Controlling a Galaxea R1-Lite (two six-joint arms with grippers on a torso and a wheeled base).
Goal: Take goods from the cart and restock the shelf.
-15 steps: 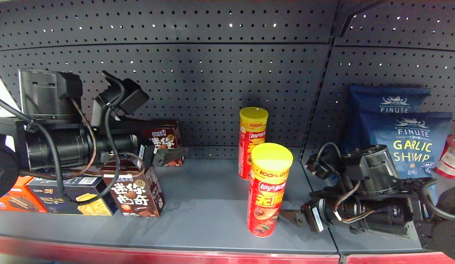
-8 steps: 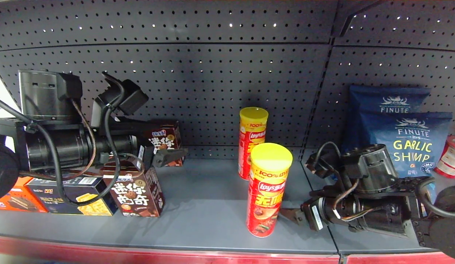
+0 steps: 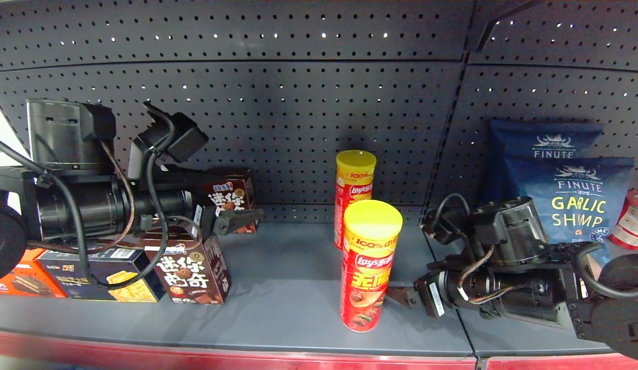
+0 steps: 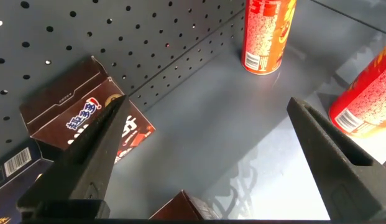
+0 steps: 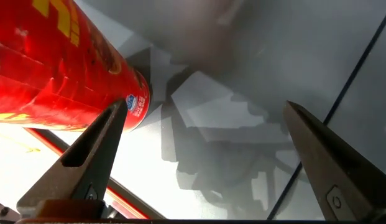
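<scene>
Standing near the front edge of the shelf [image 3: 277, 288], the front chip can [image 3: 370, 267] is tall, thin and round, with a yellow lid. A second can [image 3: 354, 195] stands behind it, by the back wall.

The right pincer [image 5: 205, 109] is low beside the front can, with its fingers wide apart. One finger is right up against the can's bottom part. The left pincer [image 4: 205, 106] hangs over the shelf by the brown cookie boxes [image 3: 195, 272], and its fingers are wide apart too.

I think the can is light and stiff, with smooth, slippery sides. Being so tall, it could tip over from a small bump. The best place to hold it is around the middle, not the lid. A soft squeeze is enough, because the chips inside break easily.
</scene>
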